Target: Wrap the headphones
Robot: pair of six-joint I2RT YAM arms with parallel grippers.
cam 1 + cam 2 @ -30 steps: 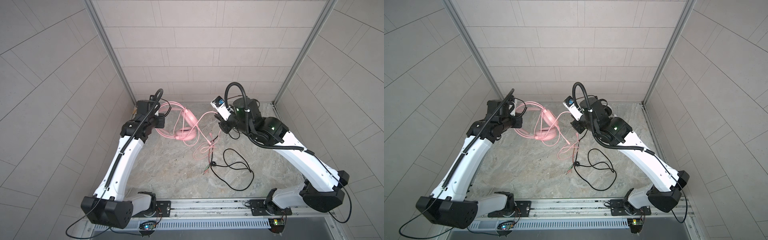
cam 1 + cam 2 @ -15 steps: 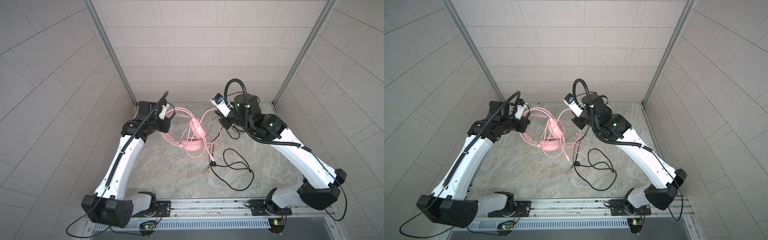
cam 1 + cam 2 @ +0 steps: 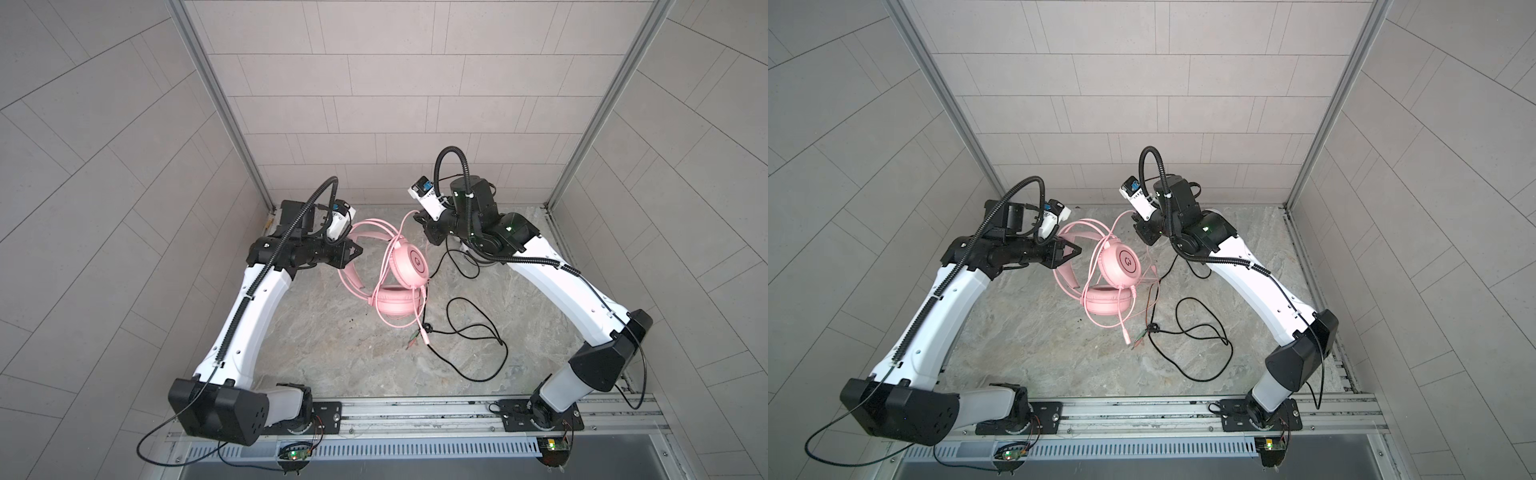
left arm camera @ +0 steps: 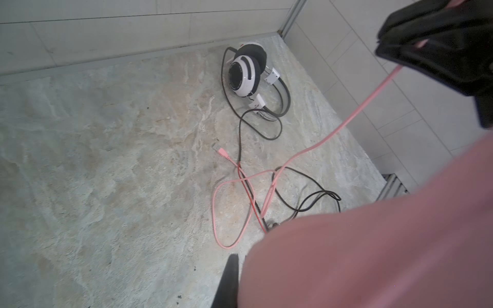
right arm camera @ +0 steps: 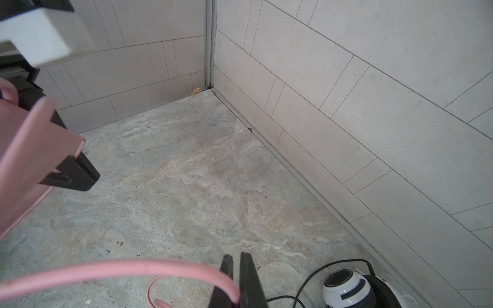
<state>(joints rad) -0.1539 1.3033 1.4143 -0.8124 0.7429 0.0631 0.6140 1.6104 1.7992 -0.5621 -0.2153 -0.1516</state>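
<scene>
**Tiled booth, stone counter: pink headset held up for winding**

Grey tiled walls close in a stone-patterned counter [image 3: 316, 353]. At the middle of both top views the pink headphones [image 3: 409, 264] hang from their band. The left claw [image 3: 1073, 250] is clamped shut on that band, so it seems to act as an anchor and hold the headset steady. I cannot tell whether the lower ear cup rests on the counter.

The right claw [image 5: 237, 262] is closed tight, with the pink cable [image 5: 106, 269] pinched between its tips. From there the cable runs to the headset, drapes in loops around the ear cups and trails down to a plug on the counter. I judge this grip is meant to lead the cable around the headset.

The white-and-black headphones [image 4: 246, 73] lie on the counter near a corner of the walls, with neither claw on them. In the top views the right arm mostly hides them, toward the upper right. Their black cable [image 3: 478, 332] sprawls loose at centre right and crosses the pink one, which could snag during winding.
</scene>
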